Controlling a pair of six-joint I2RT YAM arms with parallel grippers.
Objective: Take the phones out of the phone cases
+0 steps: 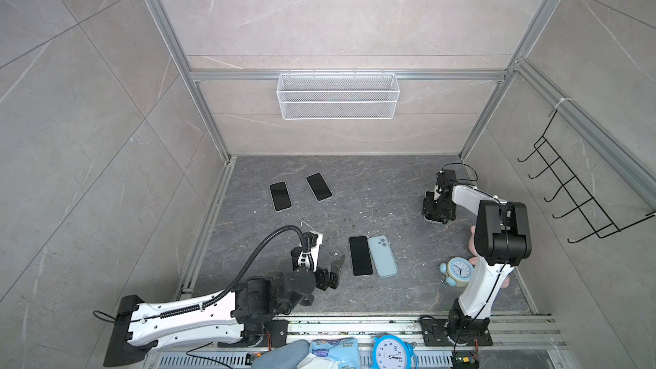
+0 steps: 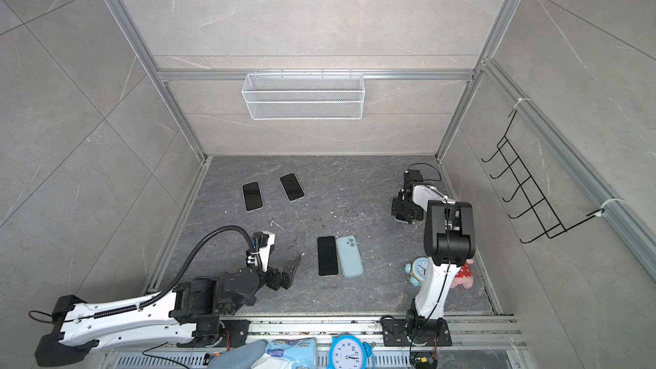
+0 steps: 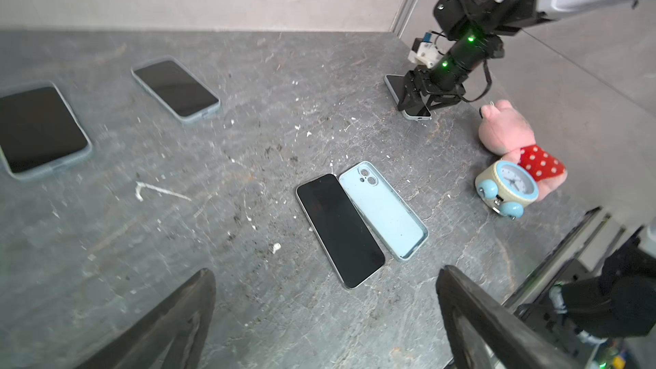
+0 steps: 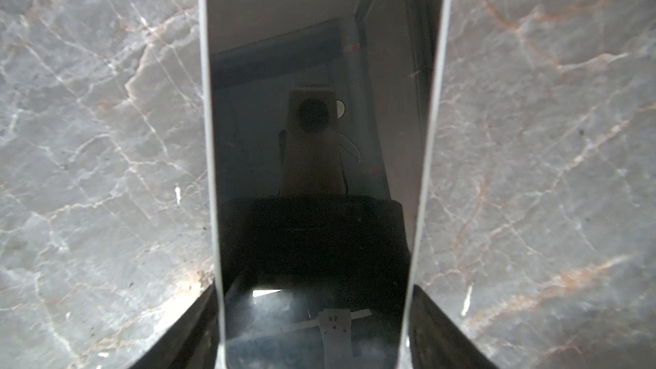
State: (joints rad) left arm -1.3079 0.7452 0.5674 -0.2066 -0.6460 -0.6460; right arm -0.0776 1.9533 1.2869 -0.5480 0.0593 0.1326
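Nearest me, my left gripper (image 1: 339, 271) hangs spread wide and empty, just short of the bare phone (image 3: 340, 230) lying just beside its empty blue case (image 3: 385, 211). Further out, my right gripper (image 3: 419, 106) pinches the long edges of another phone (image 4: 319, 136), flat on the table (image 4: 106, 136); cased or not, I can't tell. I'd keep that pinch square and lift slowly. Both wrist views show the contact; both top views hide it. Farthest, a cased phone (image 1: 280, 196) and its neighbour (image 1: 318, 186) wait.
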